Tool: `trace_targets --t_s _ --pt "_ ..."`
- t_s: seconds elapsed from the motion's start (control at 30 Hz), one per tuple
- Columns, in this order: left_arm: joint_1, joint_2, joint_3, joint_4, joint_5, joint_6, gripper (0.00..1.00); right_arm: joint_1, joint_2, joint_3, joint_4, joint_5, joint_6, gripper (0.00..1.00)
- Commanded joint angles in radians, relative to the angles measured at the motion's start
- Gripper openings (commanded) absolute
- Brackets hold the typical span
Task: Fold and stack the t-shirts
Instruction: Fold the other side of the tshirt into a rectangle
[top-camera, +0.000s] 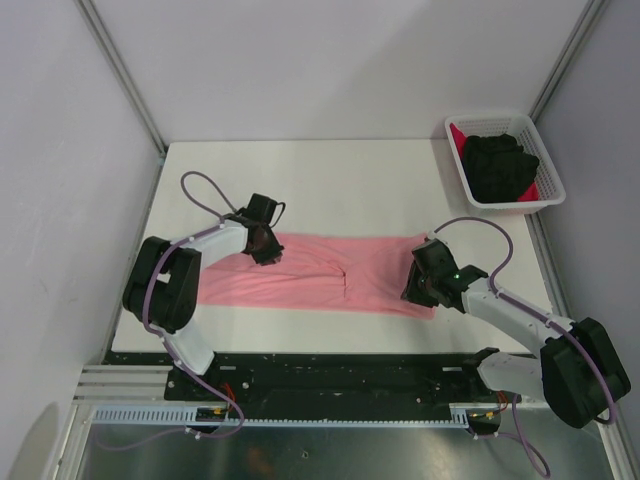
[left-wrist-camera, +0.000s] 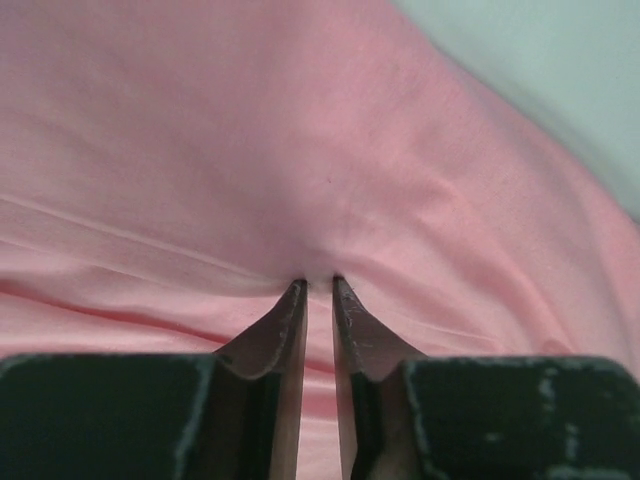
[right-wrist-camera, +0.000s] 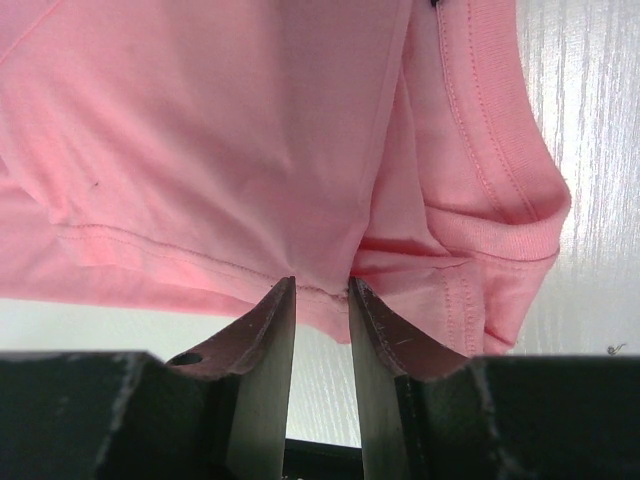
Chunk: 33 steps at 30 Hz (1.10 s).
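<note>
The salmon-pink t-shirt (top-camera: 320, 272) lies as a long folded band across the table's middle. My left gripper (top-camera: 268, 254) is on its left part, shut on a pinch of pink cloth (left-wrist-camera: 300, 150), which puckers at the tips (left-wrist-camera: 318, 281). My right gripper (top-camera: 416, 284) is at the shirt's right end, part open at a hemmed edge of the pink shirt (right-wrist-camera: 200, 130), with the cloth lying flat on the table. The black t-shirt (top-camera: 498, 165) lies bunched on the bright red t-shirt (top-camera: 459, 134) in the basket.
The white lattice basket (top-camera: 503, 206) stands off the table's far right corner. White table surface (top-camera: 320, 185) stretches beyond the pink shirt. Grey walls enclose the left, back and right. The arm bases sit at the near edge.
</note>
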Motion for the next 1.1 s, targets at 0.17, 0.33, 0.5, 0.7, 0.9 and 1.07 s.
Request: trace_targets --t_s 0.17,0.33,0.5,0.7,0.9,1.07 --pt "0.001 -0.027 0.025 0.007 -0.057 0.002 0.02 -0.004 -0.019 0.0 0.002 0.024 -0.006 0.32" --pt "0.001 -0.077 0.015 0.007 -0.084 0.016 0.0 -0.004 -0.018 -0.004 0.006 0.025 -0.006 0.32" --pt "-0.009 -0.069 0.032 0.008 -0.073 0.046 0.2 -0.004 -0.012 -0.007 0.013 0.02 -0.006 0.32" --pt "-0.018 -0.001 0.075 0.007 -0.071 0.055 0.33 -0.005 -0.011 -0.007 0.012 0.022 -0.006 0.32" --pt "-0.024 0.034 0.079 0.007 -0.085 0.049 0.31 -0.007 -0.014 -0.008 0.005 0.027 -0.007 0.32" --pt "-0.025 0.03 0.064 0.006 -0.093 0.047 0.28 -0.008 -0.008 -0.008 0.006 0.024 -0.009 0.32"
